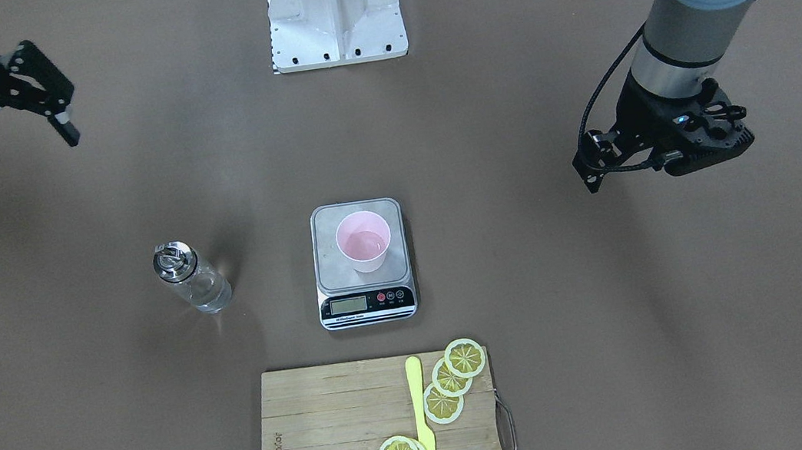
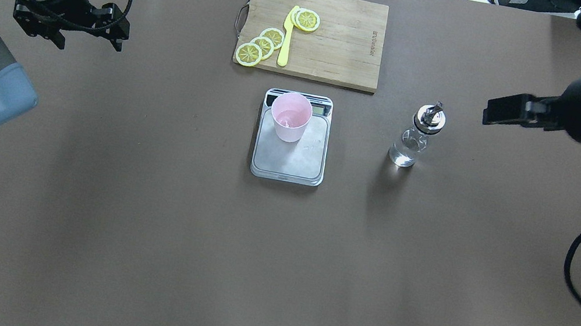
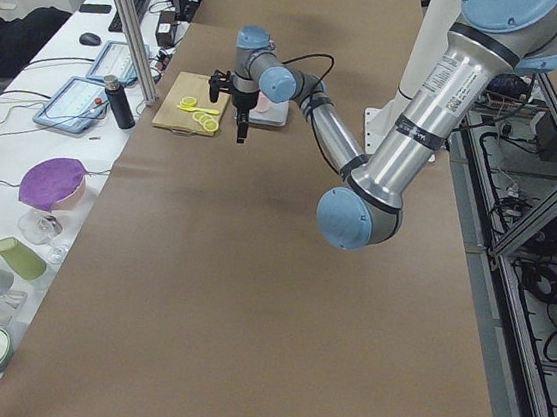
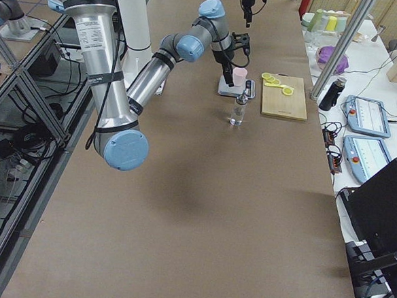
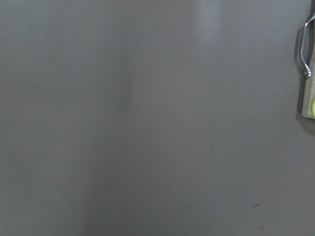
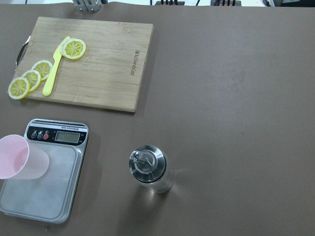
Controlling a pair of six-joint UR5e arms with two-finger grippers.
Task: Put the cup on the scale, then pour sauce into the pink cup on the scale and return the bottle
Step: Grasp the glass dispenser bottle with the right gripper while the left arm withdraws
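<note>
Cup [image 1: 364, 241] on scale [image 1: 366, 303], bottle [image 1: 195, 279] beside — left gripper [image 2: 89, 42] and right gripper [image 1: 27, 150] both apart.

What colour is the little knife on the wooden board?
The knife is bright yellow. It shows best in the exterior front-facing view.
</note>
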